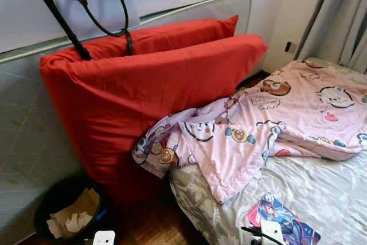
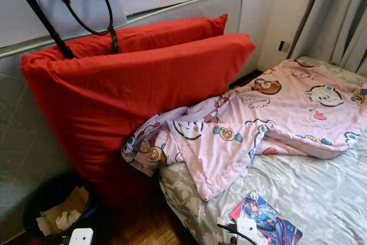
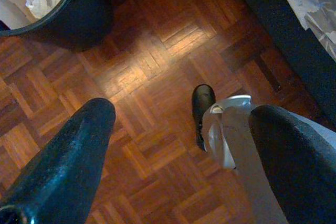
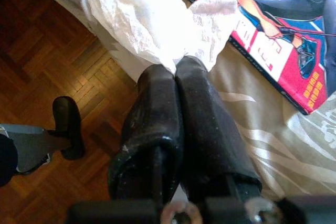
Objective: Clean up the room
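A black bin [image 1: 43, 210] holding crumpled paper stands on the parquet at the lower left, also seen as the bin [image 3: 68, 19] in the left wrist view. My left gripper [image 3: 184, 114] hangs open over the bare floor near it, nothing between its fingers. At the bed's near edge my right gripper [image 4: 175, 69] is shut, and a white crumpled tissue [image 4: 142, 14] gathers to a point between its fingertips. Beside them a colourful comic book [image 4: 273, 30] lies on the grey floral sheet [image 1: 332, 193]; the comic book [image 1: 284, 222] also shows at the bottom of the left eye view.
A pink cartoon blanket [image 1: 287, 107] lies bunched across the bed. Two big red cushions [image 1: 143, 84] lean on an upright mattress [image 1: 23, 119], with a pale handbag [image 1: 97, 4] on top. Curtains [image 1: 344, 15] hang at the far right. My black foot [image 3: 202, 108] stands on the parquet.
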Motion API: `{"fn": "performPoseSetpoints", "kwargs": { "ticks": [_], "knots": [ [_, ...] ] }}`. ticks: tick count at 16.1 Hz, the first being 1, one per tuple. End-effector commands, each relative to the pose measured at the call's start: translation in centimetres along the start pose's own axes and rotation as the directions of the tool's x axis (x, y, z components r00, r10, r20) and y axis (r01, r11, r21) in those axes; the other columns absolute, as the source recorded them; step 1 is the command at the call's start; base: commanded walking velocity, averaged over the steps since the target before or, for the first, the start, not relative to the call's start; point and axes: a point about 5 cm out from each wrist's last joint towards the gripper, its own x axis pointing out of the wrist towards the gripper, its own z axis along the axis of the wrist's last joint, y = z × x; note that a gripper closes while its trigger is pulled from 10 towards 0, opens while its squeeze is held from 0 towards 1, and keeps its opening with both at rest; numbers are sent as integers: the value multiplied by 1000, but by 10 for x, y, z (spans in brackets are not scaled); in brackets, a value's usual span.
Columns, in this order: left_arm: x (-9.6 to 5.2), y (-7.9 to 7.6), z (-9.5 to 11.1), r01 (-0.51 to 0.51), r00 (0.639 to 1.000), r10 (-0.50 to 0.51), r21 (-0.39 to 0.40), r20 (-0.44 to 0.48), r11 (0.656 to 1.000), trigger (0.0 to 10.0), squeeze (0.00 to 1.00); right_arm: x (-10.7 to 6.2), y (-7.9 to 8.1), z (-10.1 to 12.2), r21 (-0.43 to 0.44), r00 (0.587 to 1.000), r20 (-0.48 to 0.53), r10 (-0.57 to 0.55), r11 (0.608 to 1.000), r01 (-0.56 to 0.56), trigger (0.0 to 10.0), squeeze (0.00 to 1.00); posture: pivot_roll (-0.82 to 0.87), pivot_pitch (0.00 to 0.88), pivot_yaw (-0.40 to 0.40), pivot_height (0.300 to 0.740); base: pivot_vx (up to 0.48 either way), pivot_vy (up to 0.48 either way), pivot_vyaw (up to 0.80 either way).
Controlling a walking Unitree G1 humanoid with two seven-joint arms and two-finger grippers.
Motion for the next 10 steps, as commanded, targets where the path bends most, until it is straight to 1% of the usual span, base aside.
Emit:
{"fn": "performPoseSetpoints", "kwargs": {
  "ticks": [1,3,5,6,10],
  "knots": [
    [1,0,2,4,1000,-4,3,2,1000,10000,0,1,1,4,9,1000,5,4,1000,-4,10000,0,29,0,24,740,0,0,0],
    [1,1,4,3,1000,-3,6,5,1000,10000,0,2,1,5,-4,1000,-7,3,1000,-3,10000,0,33,0,28,740,0,0,0],
    [1,4,5,-5,1000,5,-2,10,1000,10000,0,2,0,7,3,1000,1,-2,1000,2,10000,0,44,0,19,740,0,403,0],
    [0,10,4,-13,1000,13,-4,9,1000,10000,0,2,-2,8,8,1000,4,-14,1000,14,10000,0,43,0,26,740,0,416,0],
    [-1,15,5,-24,1000,24,-12,12,1000,10000,0,2,-2,10,5,1000,8,-15,1000,15,10000,0,51,0,22,740,0,429,0]
  ]
}}
